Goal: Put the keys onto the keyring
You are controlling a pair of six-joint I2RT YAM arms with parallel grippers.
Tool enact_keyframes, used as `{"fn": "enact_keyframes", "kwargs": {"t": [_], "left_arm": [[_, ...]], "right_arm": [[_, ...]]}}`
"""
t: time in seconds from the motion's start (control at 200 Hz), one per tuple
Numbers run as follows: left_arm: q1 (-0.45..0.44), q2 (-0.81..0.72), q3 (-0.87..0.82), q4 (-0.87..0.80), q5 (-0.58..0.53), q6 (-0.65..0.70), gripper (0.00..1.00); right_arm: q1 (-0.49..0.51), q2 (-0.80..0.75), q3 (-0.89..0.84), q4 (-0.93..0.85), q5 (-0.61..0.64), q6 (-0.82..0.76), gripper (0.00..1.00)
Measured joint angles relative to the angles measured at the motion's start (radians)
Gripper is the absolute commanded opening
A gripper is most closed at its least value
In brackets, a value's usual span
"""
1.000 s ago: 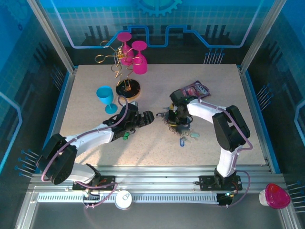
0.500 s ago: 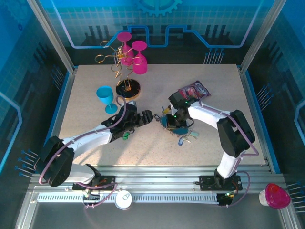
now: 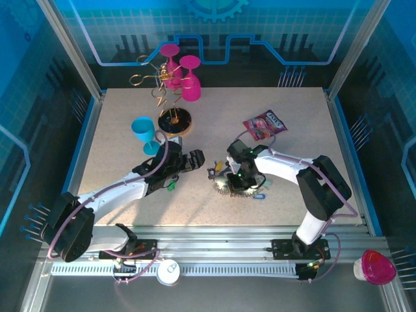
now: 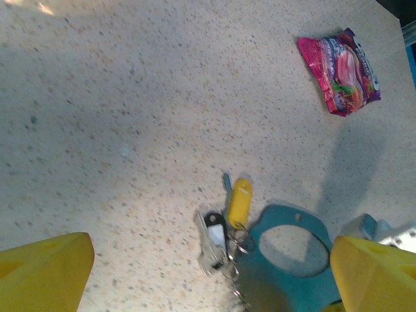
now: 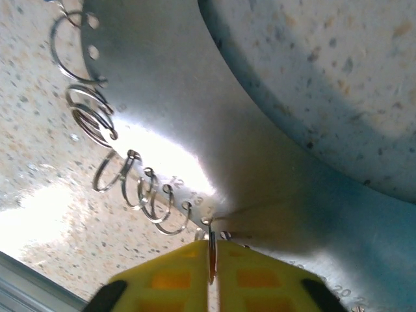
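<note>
Yellow key (image 4: 238,203) long axis roughly tangential to keyring (image 4: 286,214). R gripper (image 5: 211,260) clamps small rim ring (image 5: 211,250); L gripper (image 3: 196,158) spread. Snack bag (image 3: 265,124) uncovered since prev. frame.

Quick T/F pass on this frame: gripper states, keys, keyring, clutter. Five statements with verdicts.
1. The left gripper is open and holds nothing. True.
2. The right gripper is open and clear of the keyring. False: its fingers are shut on a thin wire ring at the keyring's rim.
3. The yellow-headed key lies on the table just outside the keyring's edge. True.
4. The snack packet lies on top of the keyring. False: it lies apart from it, farther back on the table.
5. The blue cup is tipped on its side. False: it stands upright, near the left arm.
</note>
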Motion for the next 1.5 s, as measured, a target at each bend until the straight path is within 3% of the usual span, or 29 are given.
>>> {"fn": "enact_keyframes", "kwargs": {"t": [0.11,0.375,0.56,0.735,0.836,1.066,1.246,1.391,1.501], "left_arm": [[0.025,-0.008,0.014,-0.011,0.026,0.095,0.94],[0.008,-0.025,-0.012,0.029,0.083,0.106,0.9],[-0.102,-0.018,-0.035,0.019,0.062,-0.012,0.89],[-0.243,0.021,-0.032,0.002,-0.049,-0.166,0.83],[-0.312,0.056,-0.008,-0.038,-0.126,-0.253,0.75],[-0.455,0.182,0.141,-0.17,-0.28,-0.438,0.7],[-0.47,0.23,0.179,-0.244,-0.335,-0.514,0.6],[-0.465,0.233,0.18,-0.272,-0.357,-0.537,0.59],[-0.447,0.217,0.146,-0.249,-0.354,-0.526,0.61]], "right_arm": [[0.002,-0.052,-0.032,0.012,0.014,-0.012,0.38],[-0.006,-0.208,-0.039,0.098,0.053,0.011,0.39],[-0.023,-0.215,-0.087,0.146,0.085,0.104,0.36],[-0.044,-0.239,-0.108,0.13,0.12,0.181,0.32],[-0.05,-0.32,-0.183,0.141,0.119,0.22,0.32],[-0.119,-0.534,-0.374,0.143,0.111,0.269,0.29],[-0.204,-0.53,-0.396,0.18,0.09,0.269,0.29],[-0.226,-0.529,-0.389,0.174,0.093,0.261,0.27],[-0.303,-0.529,-0.377,0.159,0.096,0.24,0.26]]}}
